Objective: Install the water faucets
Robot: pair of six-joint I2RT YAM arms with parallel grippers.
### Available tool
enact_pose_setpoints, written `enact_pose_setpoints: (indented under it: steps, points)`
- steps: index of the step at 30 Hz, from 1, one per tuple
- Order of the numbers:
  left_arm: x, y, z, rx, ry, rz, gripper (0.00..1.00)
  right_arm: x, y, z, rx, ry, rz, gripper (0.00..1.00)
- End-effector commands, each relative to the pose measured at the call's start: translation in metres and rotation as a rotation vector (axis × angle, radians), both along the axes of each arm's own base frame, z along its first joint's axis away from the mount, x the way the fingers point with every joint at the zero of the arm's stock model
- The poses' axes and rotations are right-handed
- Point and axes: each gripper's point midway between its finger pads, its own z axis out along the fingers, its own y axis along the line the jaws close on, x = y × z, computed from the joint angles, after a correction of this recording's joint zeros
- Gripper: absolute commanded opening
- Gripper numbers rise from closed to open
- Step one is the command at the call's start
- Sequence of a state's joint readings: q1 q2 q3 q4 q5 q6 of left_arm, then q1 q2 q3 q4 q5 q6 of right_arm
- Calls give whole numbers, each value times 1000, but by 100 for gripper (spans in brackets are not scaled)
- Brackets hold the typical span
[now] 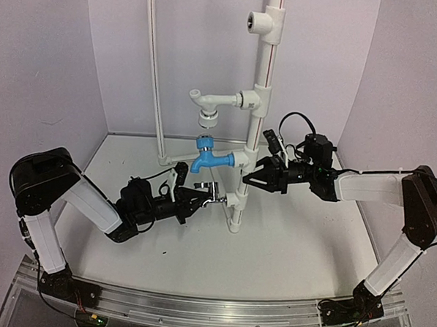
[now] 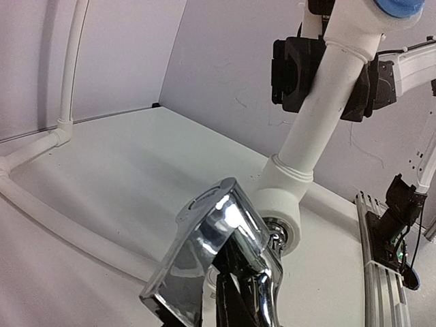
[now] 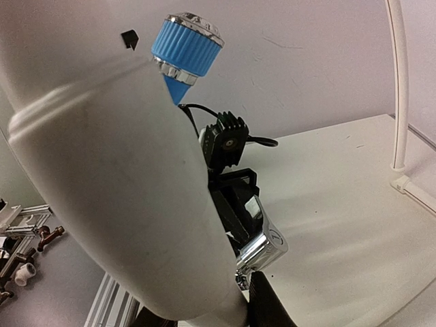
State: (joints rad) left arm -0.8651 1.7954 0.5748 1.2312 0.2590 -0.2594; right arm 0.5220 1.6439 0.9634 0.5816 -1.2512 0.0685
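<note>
The left claw (image 1: 200, 200) clamps the silver faucet (image 1: 214, 192), whose threaded end sits at the lowest tee socket (image 1: 233, 201). The right claw (image 1: 251, 178) grips the white pipe (image 1: 271, 60).

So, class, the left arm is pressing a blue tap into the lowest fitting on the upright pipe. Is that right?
No. The left jaws hold a silver tap at that fitting; the blue tap already sits higher on the pipe. The left wrist view shows it.
</note>
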Motion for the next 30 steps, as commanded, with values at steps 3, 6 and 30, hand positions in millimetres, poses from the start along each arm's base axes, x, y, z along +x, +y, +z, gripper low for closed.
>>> enact_pose_setpoints:
  steps: [3,6,30]
  points:
    - [-22,-1,106,-242,-297,-107,7,-19,-4,2,-50,244,50,0]
    - [-31,-5,112,-199,-350,-156,6,-18,-3,1,-52,247,48,0]
    - [-24,42,93,-59,-125,41,49,-10,0,3,-53,246,37,0]
